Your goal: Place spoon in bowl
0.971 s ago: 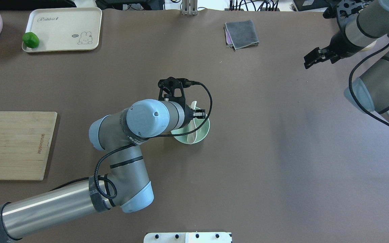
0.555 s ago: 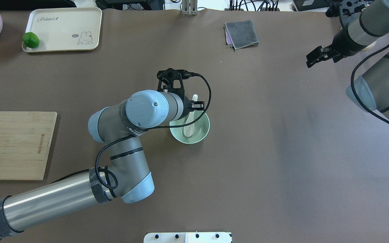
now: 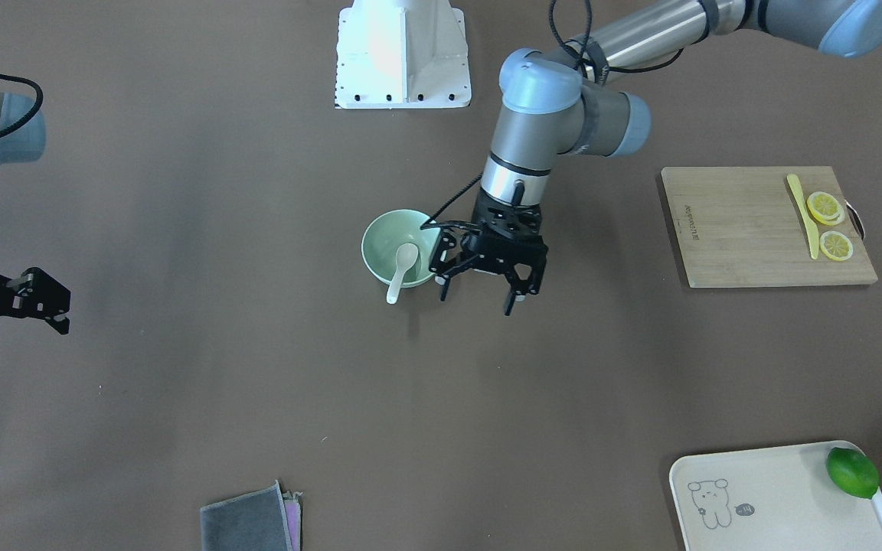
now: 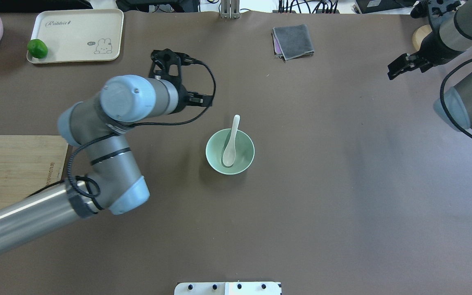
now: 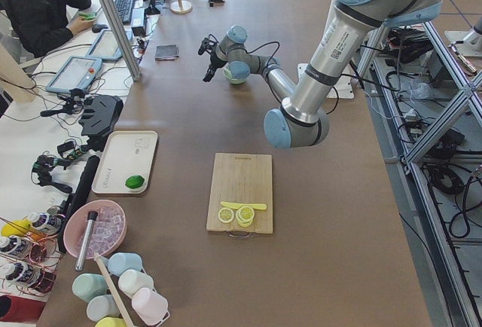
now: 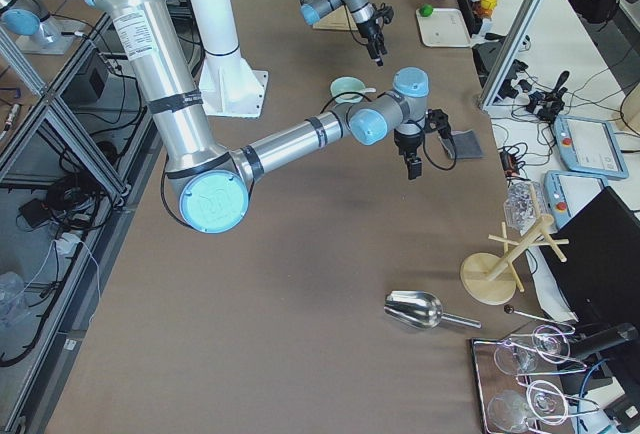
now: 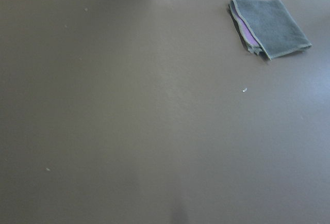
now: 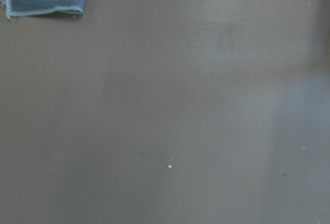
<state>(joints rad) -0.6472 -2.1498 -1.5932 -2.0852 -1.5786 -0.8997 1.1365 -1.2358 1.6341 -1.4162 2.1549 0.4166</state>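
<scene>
Spoon (image 4: pixel 230 143): judged delivered. Left gripper (image 3: pixel 478 300): stood with jaws apart and empty, load released; drawn away toward the far left corner since the earlier frame. Bowl (image 4: pixel 245 156), mid-bench: held Spoon scoop-down, handle propped over the far rim. Right gripper (image 4: pixel 398 69), far right corner: jaws apart, idle, retreated further.

Silver tubes (image 4: pixel 23 221), pale-blue joint caps (image 4: pixel 127 92), black cables (image 4: pixel 214 87) (jaws black).

Robotics lab: aluminium strut (image 5: pixel 113 22), seated operator (image 5: pixel 34 7), tablet (image 5: pixel 73 74).
</scene>
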